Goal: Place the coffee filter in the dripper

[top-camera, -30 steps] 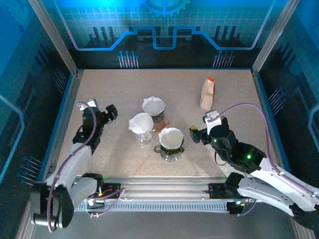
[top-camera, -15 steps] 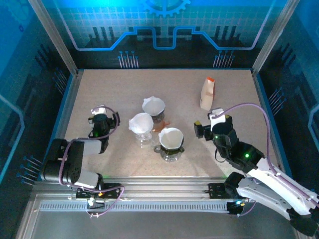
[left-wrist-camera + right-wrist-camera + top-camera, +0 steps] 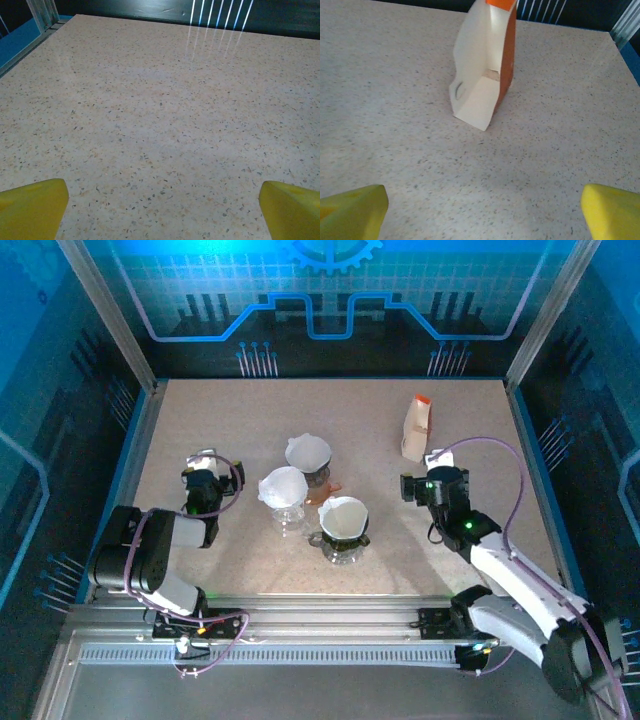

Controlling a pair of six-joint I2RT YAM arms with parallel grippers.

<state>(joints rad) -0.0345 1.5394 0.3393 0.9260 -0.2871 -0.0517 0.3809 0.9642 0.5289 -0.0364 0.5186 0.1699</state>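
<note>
My left end effector (image 3: 160,212) gapes wide over the worktop (image 3: 160,100). I've got the right end effector (image 3: 480,212) wide too, facing the carton (image 3: 481,70).

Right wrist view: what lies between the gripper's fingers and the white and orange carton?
Nothing stands there. Bare speckled table runs from the right gripper up to the carton, as the right wrist view shows.

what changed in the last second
The left gripper sank lower over the table, barely shifting sideways. The right gripper swung away from the front dripper toward the orange-and-white carton. Both are open, holding nothing. All three drippers, their filters and the carton stayed put.
</note>
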